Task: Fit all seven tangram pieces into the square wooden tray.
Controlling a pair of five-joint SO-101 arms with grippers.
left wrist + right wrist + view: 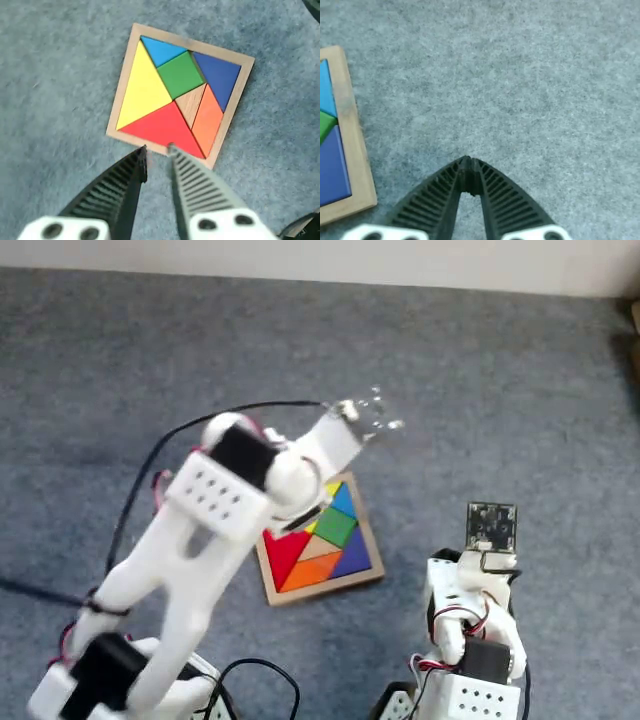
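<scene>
Seven pieces (165, 127) fill tray (125, 75), left arm (190, 550) hiding its corner overhead

Grey carpet (480, 370) under wooden tray (372, 536)

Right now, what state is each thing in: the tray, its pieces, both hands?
Tray: full, flat on the carpet.
Yellow triangle: seated.
Red triangle: seated.
Light blue triangle: seated.
Green square: seated.
Dark blue triangle: seated.
Wood triangle: seated.
Orange parallelogram: seated.
Left hand: slightly open, empty, above the tray's edge.
Right hand: shut, empty, over carpet.
</scene>
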